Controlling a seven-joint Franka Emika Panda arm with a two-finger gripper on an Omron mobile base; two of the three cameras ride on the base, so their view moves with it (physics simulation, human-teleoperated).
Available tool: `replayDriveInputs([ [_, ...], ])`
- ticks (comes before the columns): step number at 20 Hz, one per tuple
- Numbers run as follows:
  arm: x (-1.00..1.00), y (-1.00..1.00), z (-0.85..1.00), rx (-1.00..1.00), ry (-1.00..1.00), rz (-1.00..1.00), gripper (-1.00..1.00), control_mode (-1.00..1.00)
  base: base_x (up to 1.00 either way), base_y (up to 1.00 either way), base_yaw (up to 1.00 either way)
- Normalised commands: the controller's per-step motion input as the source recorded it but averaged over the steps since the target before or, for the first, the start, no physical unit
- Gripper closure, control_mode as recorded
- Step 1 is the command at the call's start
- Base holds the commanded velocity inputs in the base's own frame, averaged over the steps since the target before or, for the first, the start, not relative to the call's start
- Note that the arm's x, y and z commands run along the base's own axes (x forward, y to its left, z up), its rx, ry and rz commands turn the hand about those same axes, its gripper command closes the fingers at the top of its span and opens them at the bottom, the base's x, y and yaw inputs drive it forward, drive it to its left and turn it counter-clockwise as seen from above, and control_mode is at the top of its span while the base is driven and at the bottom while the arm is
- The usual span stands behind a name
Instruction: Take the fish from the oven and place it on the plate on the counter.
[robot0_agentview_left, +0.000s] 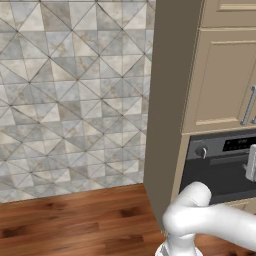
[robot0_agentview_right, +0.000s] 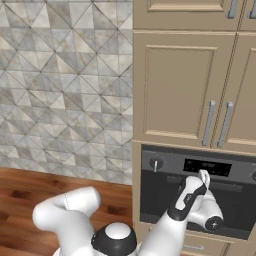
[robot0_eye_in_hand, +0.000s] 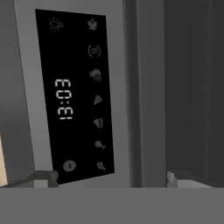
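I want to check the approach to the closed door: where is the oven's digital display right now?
The digital display sits on the oven's grey control strip, right of the left round knob, just above the open tool; the hand view shows it close up.

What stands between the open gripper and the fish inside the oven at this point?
The oven door is closed, so it blocks the way to the fish. The gripper, jaws open, sits close to the control strip beside the digital display. The fish is not visible.

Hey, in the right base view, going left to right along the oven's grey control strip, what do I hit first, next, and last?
Round knob → digital display → second round knob, at the picture's right edge; the gripper, open, is at the display's lower edge on the oven; it overlaps the display, so its place is approximate.
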Motion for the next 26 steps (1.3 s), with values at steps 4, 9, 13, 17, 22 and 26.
replayDriveInputs([
  [4,0.1,-0.17,-0.23,0.0,0.0,0.09,-1.0,-1.0,0.0,0.0,0.0],
  [9,0.11,-0.09,-0.18,0.0,0.0,0.09,-1.0,-1.0,0.0,0.0,0.0],
  [13,0.22,-0.04,-0.16,0.0,-0.07,0.04,-1.0,-1.0,0.0,0.0,0.0],
  [17,0.45,0.0,-0.22,0.0,-0.06,0.0,-1.0,-1.0,0.0,0.0,0.0],
  [22,0.35,-0.13,-0.42,0.0,-0.02,0.0,-1.0,-1.0,0.0,0.0,0.0],
  [26,0.04,-0.17,-0.28,0.0,0.0,0.0,-1.0,-1.0,0.0,0.0,0.0],
])
